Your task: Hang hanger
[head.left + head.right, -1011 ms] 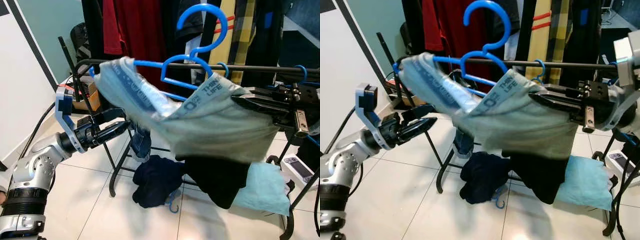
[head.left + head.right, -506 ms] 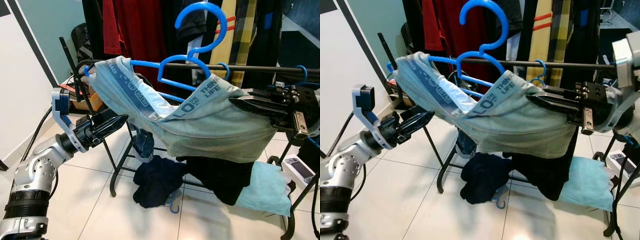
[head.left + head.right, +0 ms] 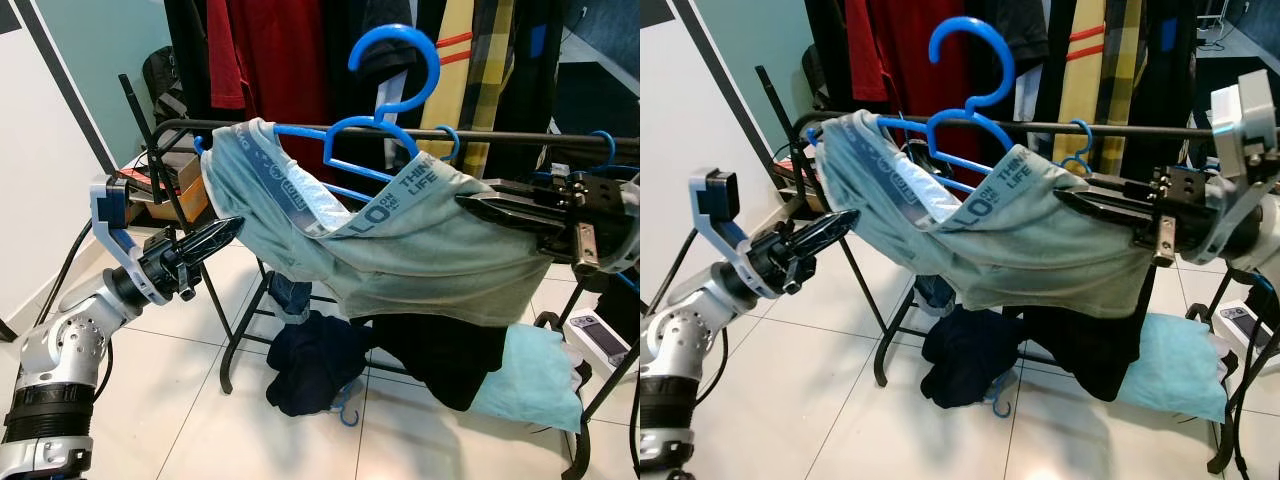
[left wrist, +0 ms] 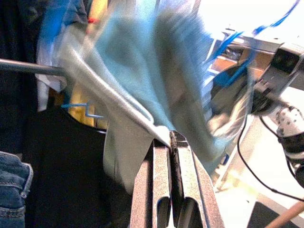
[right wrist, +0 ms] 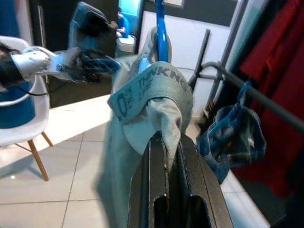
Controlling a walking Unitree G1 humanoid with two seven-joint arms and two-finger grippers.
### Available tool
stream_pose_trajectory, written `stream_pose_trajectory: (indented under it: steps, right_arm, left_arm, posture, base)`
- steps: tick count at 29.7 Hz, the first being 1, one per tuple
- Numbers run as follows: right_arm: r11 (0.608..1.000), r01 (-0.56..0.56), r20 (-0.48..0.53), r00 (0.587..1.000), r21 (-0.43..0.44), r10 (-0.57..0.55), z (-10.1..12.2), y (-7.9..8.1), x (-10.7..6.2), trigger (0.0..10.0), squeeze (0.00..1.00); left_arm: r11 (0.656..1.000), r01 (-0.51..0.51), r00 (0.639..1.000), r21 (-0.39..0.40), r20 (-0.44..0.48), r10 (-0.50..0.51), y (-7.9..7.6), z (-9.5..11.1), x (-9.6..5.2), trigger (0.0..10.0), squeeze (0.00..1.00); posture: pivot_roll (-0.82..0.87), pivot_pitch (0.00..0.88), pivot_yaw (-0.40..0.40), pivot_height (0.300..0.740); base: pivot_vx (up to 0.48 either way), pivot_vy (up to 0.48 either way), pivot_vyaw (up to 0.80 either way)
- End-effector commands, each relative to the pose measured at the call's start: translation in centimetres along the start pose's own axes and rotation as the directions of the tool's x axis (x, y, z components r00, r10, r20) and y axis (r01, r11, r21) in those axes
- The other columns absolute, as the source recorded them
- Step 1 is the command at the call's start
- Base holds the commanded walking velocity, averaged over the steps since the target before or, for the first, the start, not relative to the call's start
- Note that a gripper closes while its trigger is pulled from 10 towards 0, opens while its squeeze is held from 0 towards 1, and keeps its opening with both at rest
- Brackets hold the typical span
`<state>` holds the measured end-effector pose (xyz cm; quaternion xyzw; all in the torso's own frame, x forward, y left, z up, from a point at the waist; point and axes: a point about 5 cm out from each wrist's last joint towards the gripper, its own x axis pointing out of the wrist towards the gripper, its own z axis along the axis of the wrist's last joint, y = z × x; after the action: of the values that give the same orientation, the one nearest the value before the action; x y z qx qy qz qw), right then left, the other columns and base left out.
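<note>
Clearly not yet hung: blue hanger carrying the pale green shirt, hook raised above the black rail. Pinched at one shoulder by right gripper; left gripper pressed together, on the cloth's edge at the shirt's other end.

We see the left arm raised from the lower left, elbow bent, forearm angled up and toward the middle. Left gripper: its two black fingers lie pressed together, the edge of the pale cloth pinched between the tips. The right arm reaches in level from the right edge. Right gripper: fingers drawn together, pointing toward the left, clamped on pale cloth.
</note>
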<state>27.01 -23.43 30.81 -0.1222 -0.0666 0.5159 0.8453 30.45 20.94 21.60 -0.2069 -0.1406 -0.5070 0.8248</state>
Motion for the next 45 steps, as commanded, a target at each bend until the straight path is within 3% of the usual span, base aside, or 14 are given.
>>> stream_pose_trajectory:
  steps: [1, 9, 12, 18, 22, 26, 31, 36, 38, 39, 41, 43, 44, 45]
  right_arm:
    - [1.000, 0.020, -0.040, 0.999, -0.003, -0.020, -0.6, -0.2, 0.0, 10.0, 0.00]
    - [0.997, 0.069, -0.218, 0.974, 0.036, -0.060, -3.2, 0.1, -1.6, 10.0, 0.00]
    - [0.996, 0.073, -0.232, 0.971, 0.045, -0.061, -3.4, 0.2, -1.8, 10.0, 0.00]
    - [0.994, -0.016, -0.279, 0.959, 0.104, 0.045, -4.4, 1.9, -1.7, 10.0, 0.00]
    - [0.973, -0.148, -0.292, 0.936, 0.176, 0.195, -5.0, 4.0, -0.9, 10.0, 0.00]
    - [0.963, -0.182, -0.310, 0.921, 0.200, 0.238, -5.5, 4.8, -0.7, 10.0, 0.00]
    - [0.983, -0.102, -0.356, 0.922, 0.153, 0.151, -5.9, 3.8, -1.3, 10.0, 0.00]
    - [0.993, -0.039, -0.333, 0.940, 0.111, 0.074, -5.4, 2.8, -1.5, 10.0, 0.00]
    - [0.997, 0.015, -0.306, 0.952, 0.077, 0.009, -4.9, 2.1, -1.8, 10.0, 0.00]
    - [0.995, 0.092, -0.267, 0.960, 0.043, -0.077, -4.3, 1.0, -2.1, 10.0, 0.00]
    - [0.995, 0.092, -0.267, 0.960, 0.043, -0.077, -4.3, 1.0, -2.1, 10.0, 0.00]
    - [0.971, 0.238, -0.162, 0.958, 0.000, -0.235, -2.7, -0.8, -3.4, 10.0, 0.00]
    - [0.971, 0.238, -0.162, 0.958, 0.000, -0.235, -2.7, -0.8, -3.4, 10.0, 0.00]
    - [0.962, 0.273, -0.118, 0.955, -0.001, -0.271, -2.2, -1.2, -3.9, 10.0, 0.00]
  left_arm:
    - [0.999, -0.009, 1.000, 0.034, 0.027, 0.008, 0.1, 1.1, -0.2, 0.0, 0.00]
    - [0.989, -0.097, 0.993, 0.112, 0.083, 0.088, 1.3, 3.5, -1.4, 0.0, 0.00]
    - [0.987, -0.108, 0.991, 0.120, 0.096, 0.097, 1.4, 3.8, -1.5, 0.0, 0.00]
    - [0.981, -0.140, 0.983, 0.137, 0.141, 0.120, 1.7, 4.2, -1.5, 0.0, 0.00]
    - [0.980, -0.146, 0.976, 0.137, 0.179, 0.120, 1.8, 4.4, -0.6, 0.0, 0.00]
    - [0.975, -0.163, 0.967, 0.154, 0.223, 0.126, 1.9, 4.8, 0.0, 0.0, 0.00]
    - [0.950, -0.240, 0.932, 0.198, 0.320, 0.169, 2.3, 7.0, 0.0, 0.0, 0.00]
    - [0.938, -0.278, 0.923, 0.208, 0.328, 0.201, 2.7, 7.3, -0.5, 0.0, 0.00]
    - [0.928, -0.308, 0.916, 0.210, 0.329, 0.230, 2.9, 7.3, -1.1, 0.0, 0.00]
    - [0.910, -0.355, 0.904, 0.213, 0.325, 0.277, 3.3, 7.1, -2.0, 0.0, 0.00]
    - [0.910, -0.355, 0.904, 0.213, 0.325, 0.277, 3.3, 7.1, -2.0, 0.0, 0.00]
    - [0.845, -0.496, 0.849, 0.198, 0.313, 0.425, 4.5, 6.2, -5.1, 0.0, 0.00]
    - [0.845, -0.496, 0.849, 0.198, 0.313, 0.425, 4.5, 6.2, -5.1, 0.0, 0.00]
    - [0.812, -0.551, 0.820, 0.192, 0.303, 0.485, 4.9, 5.7, -6.4, 0.0, 0.00]
  posture:
    - [-0.13, 0.000, 0.111, 0.740]
    - [-0.13, 0.000, 0.113, 0.740]
    - [-0.13, 0.000, 0.113, 0.740]
    - [-0.14, 0.000, 0.119, 0.740]
    - [-0.14, 0.000, 0.121, 0.740]
    - [-0.14, 0.000, 0.122, 0.740]
    - [-0.14, 0.000, 0.122, 0.740]
    - [-0.14, 0.000, 0.122, 0.740]
    - [-0.14, 0.000, 0.123, 0.740]
    - [-0.14, 0.000, 0.125, 0.740]
    - [-0.14, 0.000, 0.125, 0.740]
    - [-0.14, 0.000, 0.125, 0.740]
    - [-0.14, 0.000, 0.125, 0.740]
    - [-0.14, 0.000, 0.125, 0.740]
  base:
    - [0.000, 0.000, 0.00]
    - [0.000, 0.000, 0.00]
    - [0.000, 0.000, 0.00]
    - [0.000, 0.000, 0.00]
    - [0.000, 0.000, 0.00]
    - [0.000, 0.000, 0.00]
    - [0.000, 0.000, 0.00]
    - [0.000, 0.000, 0.00]
    - [0.000, 0.000, 0.00]
    - [0.000, 0.000, 0.00]
    - [0.000, 0.000, 0.00]
    - [0.000, 0.000, 0.00]
    - [0.000, 0.000, 0.00]
    - [0.000, 0.000, 0.00]
